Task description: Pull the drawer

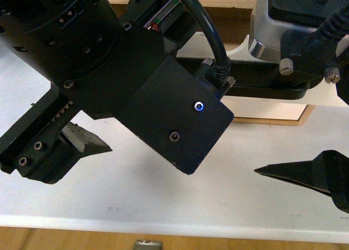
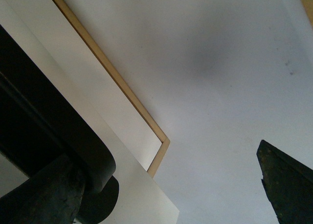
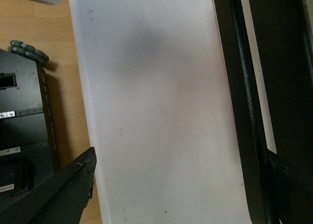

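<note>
The drawer's white front with a pale wood edge fills one side of the left wrist view. Its black bar handle and half-round notch show there. My left gripper is open, one finger against the handle's end and the other out over the white table. In the front view the handle lies under my right arm, above the drawer front. My right gripper is open over the table, with the handle just inside its far finger.
The white table runs to a front edge, with wooden floor beyond. The black robot base stands beside that edge. My left arm's bulky black body hides most of the drawer in the front view.
</note>
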